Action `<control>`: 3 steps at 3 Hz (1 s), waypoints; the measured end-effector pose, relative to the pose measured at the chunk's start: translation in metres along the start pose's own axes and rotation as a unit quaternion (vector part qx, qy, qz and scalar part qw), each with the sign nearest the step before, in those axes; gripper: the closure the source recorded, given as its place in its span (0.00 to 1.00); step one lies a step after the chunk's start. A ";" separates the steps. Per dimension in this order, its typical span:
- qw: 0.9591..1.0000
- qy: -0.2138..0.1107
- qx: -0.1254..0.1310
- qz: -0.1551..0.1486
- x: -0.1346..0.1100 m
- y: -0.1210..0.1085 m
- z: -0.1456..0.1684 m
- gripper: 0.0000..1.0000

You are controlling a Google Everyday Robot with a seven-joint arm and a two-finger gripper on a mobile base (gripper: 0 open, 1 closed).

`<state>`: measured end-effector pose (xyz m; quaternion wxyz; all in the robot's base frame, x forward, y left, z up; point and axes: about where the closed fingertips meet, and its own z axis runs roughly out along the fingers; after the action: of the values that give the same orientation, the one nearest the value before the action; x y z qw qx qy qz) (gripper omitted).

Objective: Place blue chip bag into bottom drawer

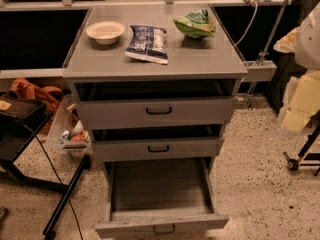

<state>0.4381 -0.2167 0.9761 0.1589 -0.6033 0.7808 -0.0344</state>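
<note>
arm (310, 39) at far rt edge, partly cut off, hand (299, 106) hanging below it, pointing down

You will find nothing here that can be read. The blue chip bag (146, 43) carries white print and the green and white snack bag (195, 24) has pale markings, but both are too small to make out as letters. The gripper (300, 101), at the right edge beside the cabinet (100, 64), shows no legible label.

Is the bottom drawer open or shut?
Open: the bottom drawer is pulled out, bare floor showing. Blue chip bag lies on the cabinet top; tool at the right edge.
</note>
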 end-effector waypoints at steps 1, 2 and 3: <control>1.000 0.000 0.000 0.000 0.000 0.000 0.000 0.00; 1.000 -0.008 0.013 0.009 -0.009 -0.010 0.006 0.00; 0.999 -0.022 0.030 0.024 -0.041 -0.034 0.033 0.00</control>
<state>0.4881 -0.1826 0.9619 0.1951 -0.5803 0.7897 -0.0407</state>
